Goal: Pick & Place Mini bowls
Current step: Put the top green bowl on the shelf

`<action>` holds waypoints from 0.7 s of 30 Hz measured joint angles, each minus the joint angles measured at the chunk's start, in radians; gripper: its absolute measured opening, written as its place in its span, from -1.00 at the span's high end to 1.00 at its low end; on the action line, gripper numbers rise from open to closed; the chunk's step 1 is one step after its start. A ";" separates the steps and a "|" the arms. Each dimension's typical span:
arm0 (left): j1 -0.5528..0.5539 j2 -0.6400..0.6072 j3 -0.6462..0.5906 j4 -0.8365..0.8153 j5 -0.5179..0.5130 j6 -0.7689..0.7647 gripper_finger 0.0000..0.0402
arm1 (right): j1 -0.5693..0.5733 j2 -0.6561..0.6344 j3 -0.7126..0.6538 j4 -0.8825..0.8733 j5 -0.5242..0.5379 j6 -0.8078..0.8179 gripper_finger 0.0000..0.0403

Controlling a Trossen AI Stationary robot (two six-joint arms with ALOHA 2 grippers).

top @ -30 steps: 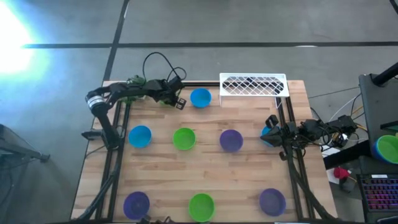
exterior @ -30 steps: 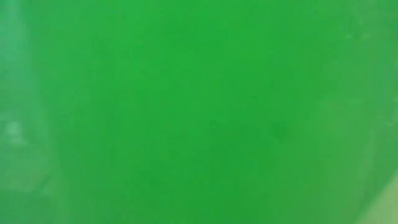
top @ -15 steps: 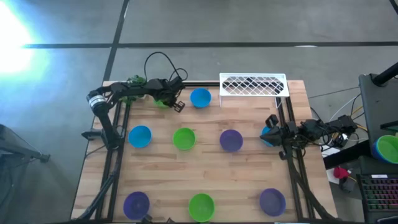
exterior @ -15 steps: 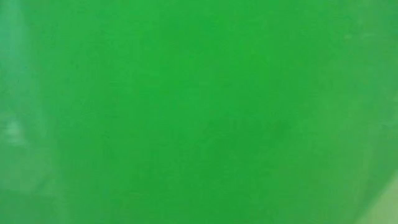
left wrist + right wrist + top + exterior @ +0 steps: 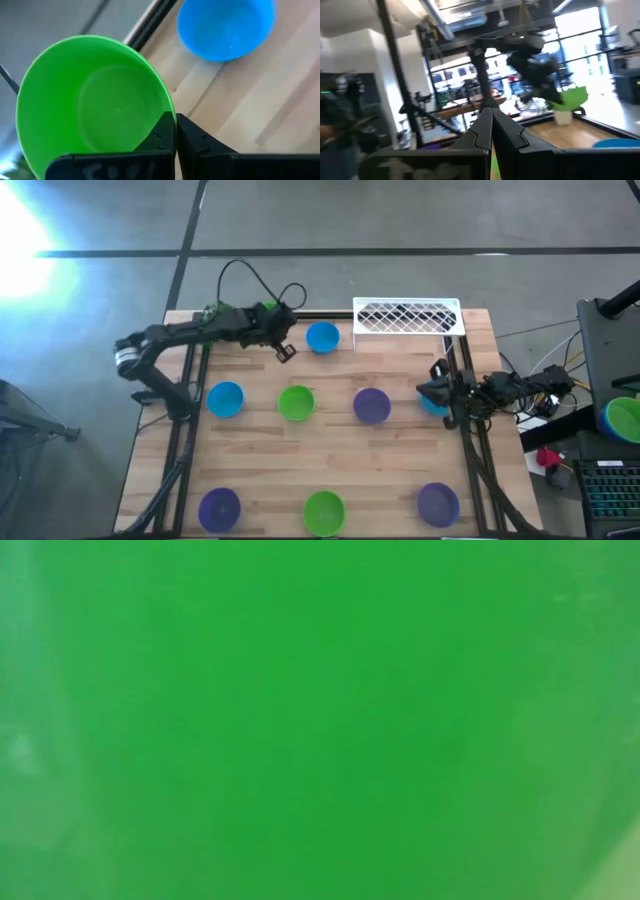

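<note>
**benchwatcher:** ok run me across the table, left side first. what just changed?

**me (the arms):** Far left, back corner: my left gripper (image 5: 283,350) has a green mini bowl (image 5: 95,105) pinched by its rim, fingers closed down to the thickness of the wall. Half a second ago that bowl showed below my wrist near the back edge. Now my arm has swung out, with the elbow further left, and from above the bowl is only a sliver of green at my wrist. In my left wrist view it's tilted, with the table edge behind it. My guess is it's off the wood and in carry, so the pick is done and the place is next.

**benchwatcher:** and the rest?

**me:** Just right of that gripper sits a blue bowl (image 5: 322,336), then the white wire rack (image 5: 408,316). Middle row: blue (image 5: 225,399), green (image 5: 296,402), purple (image 5: 372,405). Front row: purple (image 5: 219,505), green (image 5: 324,511), purple (image 5: 437,502). None of those have budged. The low camera is all green, probably that front green one parked right against it.

**benchwatcher:** right arm?

**me:** My right gripper (image 5: 432,390) is at the right edge with its fingers pressed together. It's shifted a touch over another blue bowl (image 5: 436,406) there. I can't tell if it's actually holding that one.
</note>
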 joint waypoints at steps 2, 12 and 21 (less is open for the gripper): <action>-0.056 -0.029 0.000 0.002 -0.050 0.053 1.00 | 0.000 0.000 0.000 0.000 0.033 -0.024 0.96; -0.301 -0.088 0.000 0.073 -0.214 0.426 1.00 | 0.000 0.049 0.074 -0.004 0.302 -0.145 0.96; -0.343 -0.065 0.000 0.096 -0.272 0.624 1.00 | 0.000 0.303 0.294 -0.138 0.447 -0.267 0.96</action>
